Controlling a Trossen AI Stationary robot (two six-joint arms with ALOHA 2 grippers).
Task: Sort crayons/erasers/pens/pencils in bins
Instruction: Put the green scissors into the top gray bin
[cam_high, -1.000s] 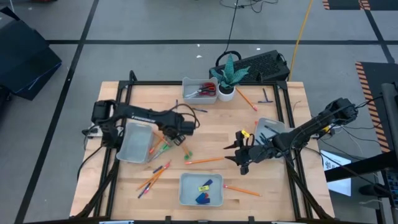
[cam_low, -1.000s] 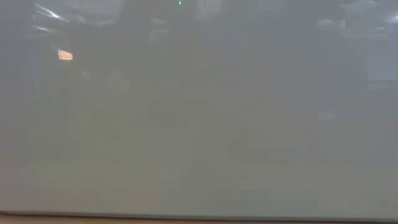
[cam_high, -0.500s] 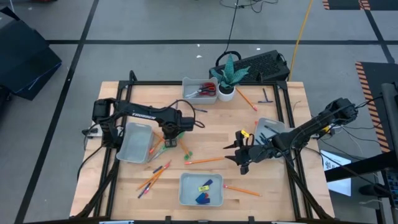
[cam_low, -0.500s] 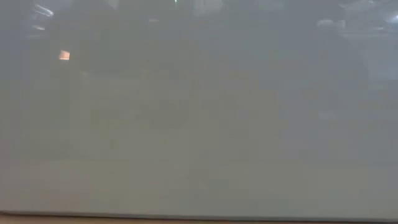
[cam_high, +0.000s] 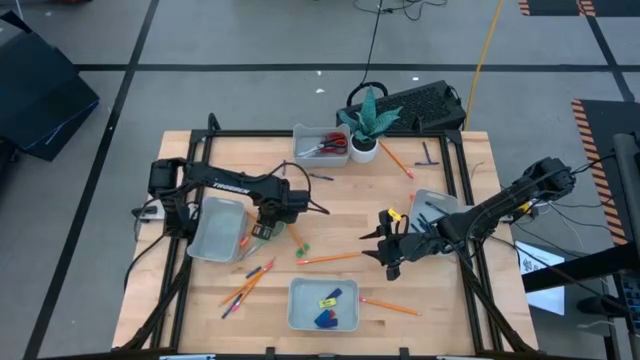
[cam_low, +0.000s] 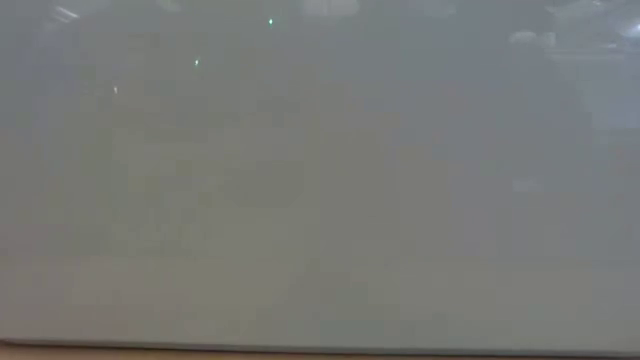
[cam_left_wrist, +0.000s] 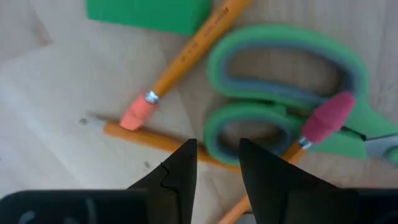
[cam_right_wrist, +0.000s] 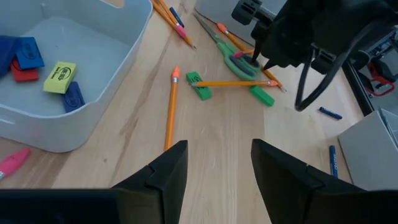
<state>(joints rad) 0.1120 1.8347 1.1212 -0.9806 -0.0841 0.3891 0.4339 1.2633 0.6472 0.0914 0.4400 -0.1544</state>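
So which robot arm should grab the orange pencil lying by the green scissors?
Probably the left. The left gripper hovers right above the orange pencil beside the green-handled scissors, fingers slightly apart. The right gripper sits farther off, open over bare wooden table.

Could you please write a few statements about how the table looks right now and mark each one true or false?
1. The left tool hangs just over green-handled scissors and pencils. True.
2. The right tool is shut on a pencil. False: its fingers are apart and nothing sits between them.
3. The bin at the near edge holds blue, red and yellow erasers. True.
4. The bin beside the left arm is full of pens. False: nothing shows inside it.
5. A potted plant stands at the far edge beside a bin holding red-handled scissors. True.
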